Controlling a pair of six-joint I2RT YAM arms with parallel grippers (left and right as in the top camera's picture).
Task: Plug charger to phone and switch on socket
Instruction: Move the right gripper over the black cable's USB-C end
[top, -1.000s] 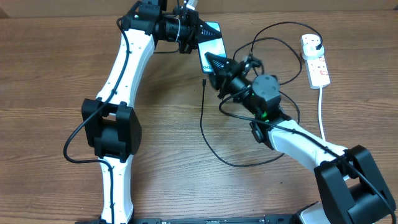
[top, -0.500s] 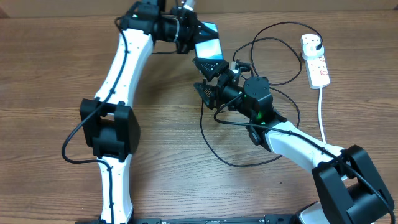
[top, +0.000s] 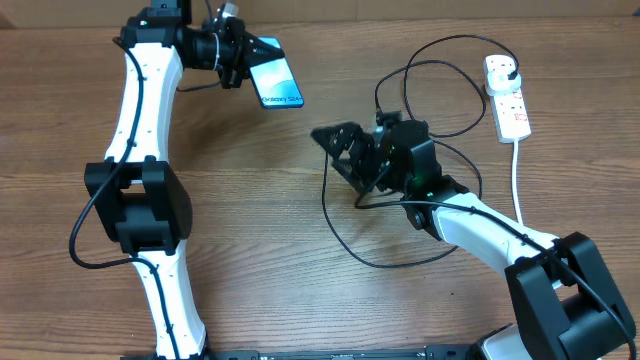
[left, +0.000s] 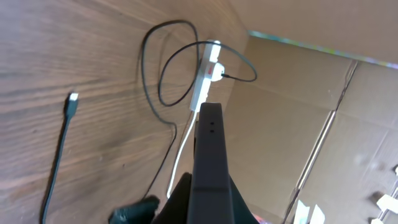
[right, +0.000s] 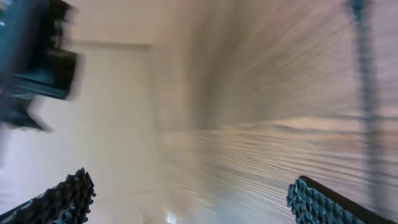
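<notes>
My left gripper (top: 252, 66) is shut on the phone (top: 279, 83) and holds it tilted above the table left of centre near the far side, its light blue screen showing. In the left wrist view the phone (left: 208, 155) shows edge-on between the fingers. The charger (top: 324, 205) is a thin black cable looping over the table. Its connector tip (left: 73, 98) lies loose on the wood, apart from the phone. The white socket (top: 508, 96) lies at the far right with a white plug in it. My right gripper (top: 338, 155) stands open and empty over the cable, at mid-table.
The socket's thick white cord (top: 517, 180) runs toward the front edge on the right. Cardboard walls (left: 298, 106) stand beyond the table's far side. The right wrist view is motion-blurred, showing wood grain and both fingertips (right: 323, 202).
My left arm has swung left, carrying the phone away from the right gripper. The right gripper has opened wide and drawn back a little toward mid-table.
</notes>
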